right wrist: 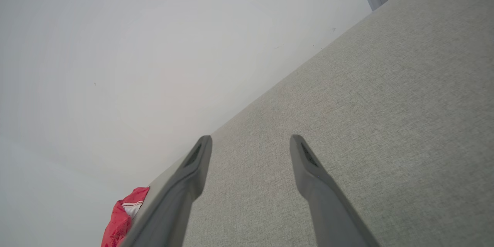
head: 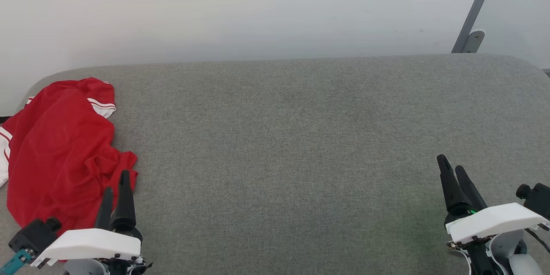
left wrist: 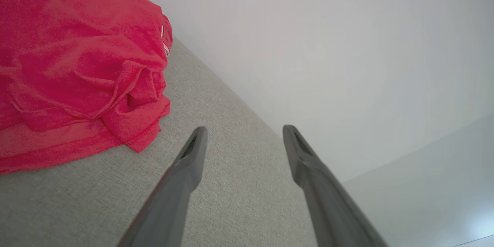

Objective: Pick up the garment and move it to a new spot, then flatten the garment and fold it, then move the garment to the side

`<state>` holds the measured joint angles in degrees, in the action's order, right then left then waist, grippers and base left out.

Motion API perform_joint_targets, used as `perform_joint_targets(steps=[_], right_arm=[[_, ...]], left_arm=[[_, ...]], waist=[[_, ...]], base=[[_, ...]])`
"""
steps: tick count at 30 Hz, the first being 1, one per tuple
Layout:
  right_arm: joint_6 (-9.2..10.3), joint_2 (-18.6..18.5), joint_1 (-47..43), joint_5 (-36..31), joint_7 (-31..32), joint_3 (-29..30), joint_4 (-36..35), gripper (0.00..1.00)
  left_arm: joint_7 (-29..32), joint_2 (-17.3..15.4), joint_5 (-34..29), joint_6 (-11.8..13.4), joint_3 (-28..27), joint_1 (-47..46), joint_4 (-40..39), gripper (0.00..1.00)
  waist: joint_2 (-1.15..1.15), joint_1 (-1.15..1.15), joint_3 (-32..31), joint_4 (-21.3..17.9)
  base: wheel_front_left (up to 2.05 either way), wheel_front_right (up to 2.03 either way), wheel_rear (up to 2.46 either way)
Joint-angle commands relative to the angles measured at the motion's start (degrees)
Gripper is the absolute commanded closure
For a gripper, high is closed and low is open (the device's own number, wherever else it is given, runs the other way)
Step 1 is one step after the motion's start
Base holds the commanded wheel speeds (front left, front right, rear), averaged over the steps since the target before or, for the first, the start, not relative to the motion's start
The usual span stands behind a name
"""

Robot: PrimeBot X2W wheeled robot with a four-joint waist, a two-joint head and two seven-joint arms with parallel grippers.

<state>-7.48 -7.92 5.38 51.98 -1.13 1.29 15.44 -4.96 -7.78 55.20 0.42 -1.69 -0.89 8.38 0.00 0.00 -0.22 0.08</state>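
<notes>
Pickup seems pending: the crumpled red jersey garment (head: 60,150) lies just beside the left gripper (head: 116,181), whose fingers, like those of the right gripper (head: 450,162), gape empty, so next it should reach onto the hem.

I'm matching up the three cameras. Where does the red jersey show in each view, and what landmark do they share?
Head view: the red jersey lies crumpled at the far left of the grey padded surface.
Left wrist view: the red jersey takes the upper left.
Right wrist view: the red jersey is a small patch at the bottom left.
Shared landmark: the surface's far edge against the white wall.
</notes>
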Motion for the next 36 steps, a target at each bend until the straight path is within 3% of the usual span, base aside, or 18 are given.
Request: perform_joint_targets(steps=[1,36], right_arm=[[-0.01,-0.6,1.4,-1.6,-0.6,-0.4,-0.8,0.0],[-0.02,-2.7,1.0,-19.7,-4.5,-1.7,-1.5,0.0]], left_arm=[[-0.5,-0.4,-2.2,-0.6,-0.2,-0.1,-1.0,0.0],[-5.9,1.1,-22.6,-3.6,-1.7,2.0,-2.5,0.0]], waist=[[0.0,0.0,0.0,0.0],[0.0,0.0,-0.8,-0.1]], base=[[0.0,0.0,0.0],[0.0,0.0,0.0]])
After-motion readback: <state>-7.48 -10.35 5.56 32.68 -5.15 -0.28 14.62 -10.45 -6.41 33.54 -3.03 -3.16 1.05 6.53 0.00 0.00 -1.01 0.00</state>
